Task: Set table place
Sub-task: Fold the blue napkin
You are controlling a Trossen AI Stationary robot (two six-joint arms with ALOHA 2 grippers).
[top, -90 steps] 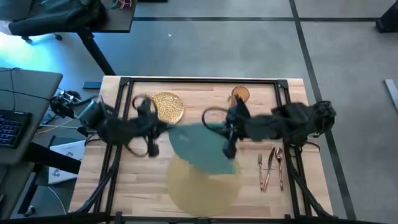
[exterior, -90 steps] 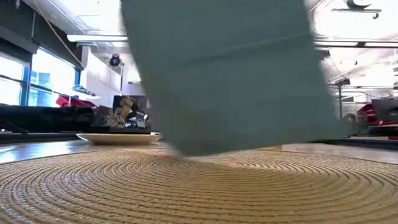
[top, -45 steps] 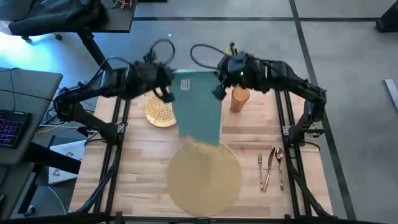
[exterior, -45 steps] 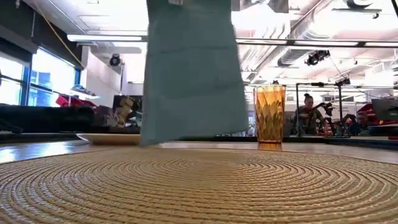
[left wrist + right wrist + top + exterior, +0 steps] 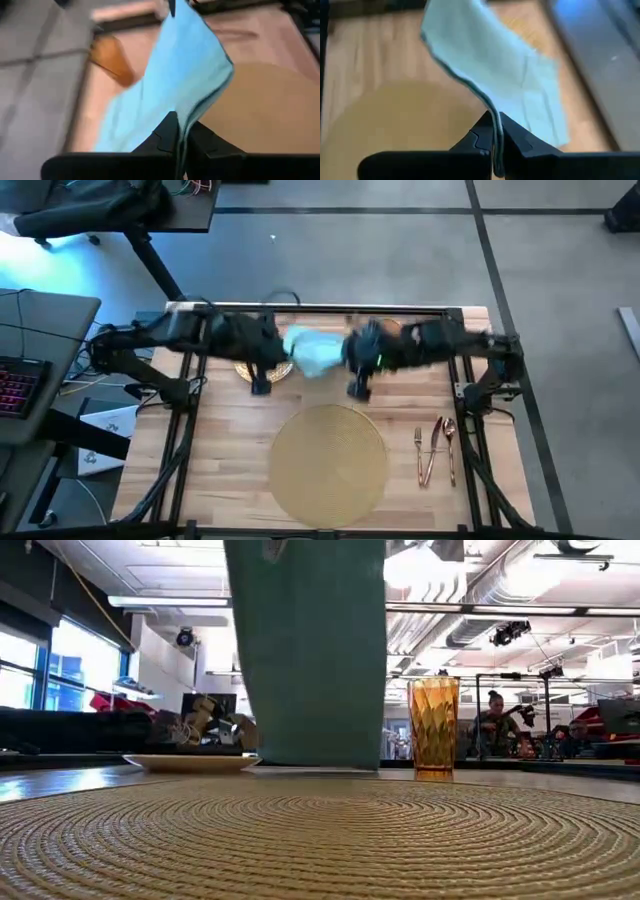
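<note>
One teal napkin (image 5: 312,352) pinched between left gripper (image 5: 178,131) and right gripper (image 5: 494,131) above table's (image 5: 230,450) far edge; one tumbler (image 5: 434,726) clear only in low view; three utensils (image 5: 436,448) only from above.

Grey desk (image 5: 45,320) with lit keyboard (image 5: 18,388) well out past left claw (image 5: 262,385). Black office chair (image 5: 80,205) on floor beyond. Seated person (image 5: 497,720) in room behind.
</note>
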